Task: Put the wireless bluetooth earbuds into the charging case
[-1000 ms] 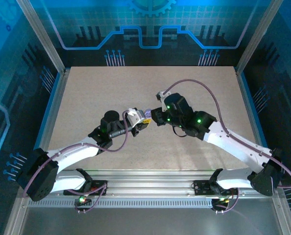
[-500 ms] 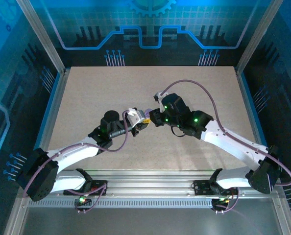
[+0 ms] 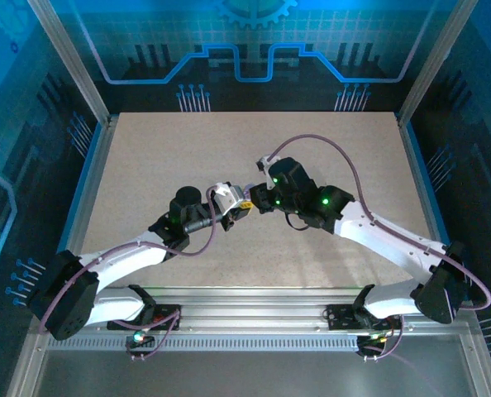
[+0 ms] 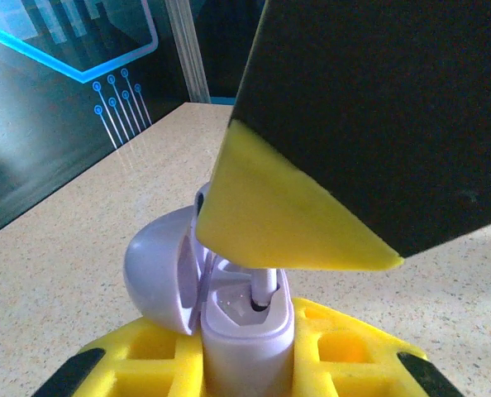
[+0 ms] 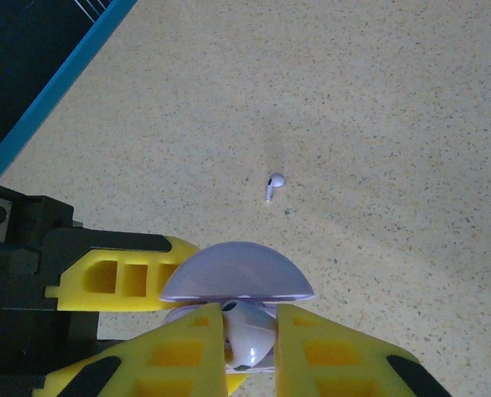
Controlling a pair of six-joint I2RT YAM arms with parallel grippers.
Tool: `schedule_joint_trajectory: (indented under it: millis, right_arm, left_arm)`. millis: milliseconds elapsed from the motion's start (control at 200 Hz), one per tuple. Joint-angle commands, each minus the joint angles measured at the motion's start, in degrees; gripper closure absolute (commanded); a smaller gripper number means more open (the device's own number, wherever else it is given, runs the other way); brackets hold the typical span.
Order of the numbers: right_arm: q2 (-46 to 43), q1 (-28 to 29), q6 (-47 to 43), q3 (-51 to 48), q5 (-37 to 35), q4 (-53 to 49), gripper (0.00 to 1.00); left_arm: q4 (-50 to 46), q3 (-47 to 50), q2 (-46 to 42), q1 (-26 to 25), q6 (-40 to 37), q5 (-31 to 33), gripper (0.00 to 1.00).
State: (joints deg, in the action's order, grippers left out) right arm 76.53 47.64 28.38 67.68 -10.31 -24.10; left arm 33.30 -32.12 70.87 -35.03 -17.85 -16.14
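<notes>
The right gripper (image 5: 247, 321) has its yellow fingers closed on a small white plastic earbud (image 5: 250, 341), pinching the bulb so that the stem can lead the way down. That stem (image 4: 262, 289) stands in one well of the pale lavender rounded charging case (image 4: 247, 335). It looks partly seated, though I cannot tell how deep it sits. The left gripper (image 4: 250, 364) is clamped on the case body and holds it upright as a steady target. The case's domed lid (image 4: 159, 269) is swung back, clear of the opening. Farther out, a second white earbud (image 5: 274, 184) lies alone on the speckled beige table (image 5: 378, 107), well apart from both grippers and probably waiting its turn.
</notes>
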Motion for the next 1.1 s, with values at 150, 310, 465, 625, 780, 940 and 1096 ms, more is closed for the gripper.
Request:
schedule_joint_trajectory:
  millis: [150, 310, 465, 625, 780, 940, 1096]
  right_arm:
    - [1.38, 0.86, -4.35, 0.88, 2.21, -0.42, 0.82]
    - [1.52, 0.71, -8.81, 1.22, 3.59, -1.94, 0.82]
    - [1.34, 0.11, -11.95, 2.09, 4.08, -3.56, 0.82]
    - [0.65, -0.77, -14.98, 2.87, 6.88, -4.32, 0.82]
    - [1.04, -1.46, -17.93, 4.45, 9.44, -6.76, 0.83]
    - [1.36, -2.85, -20.4, 6.16, 13.15, -8.82, 0.83]
    - [2.82, -3.37, -23.02, 9.07, 16.79, -11.2, 0.84]
  left_arm:
    - [3.12, -2.07, -2.22, 0.22, 1.57, -2.06, 0.81]
    - [3.38, -2.15, -2.92, 0.28, 2.41, -3.55, 0.81]
    - [3.54, -2.34, -3.67, 0.74, 3.99, -4.6, 0.81]
    - [3.64, -2.42, -4.38, 0.97, 5.17, -5.68, 0.81]
    - [4.05, -2.69, -4.94, 1.22, 6.64, -7.35, 0.8]
    - [4.69, -3.19, -5.12, 1.54, 8.72, -9.59, 0.8]
    - [5.44, -3.74, -5.11, 1.85, 10.82, -11.33, 0.8]
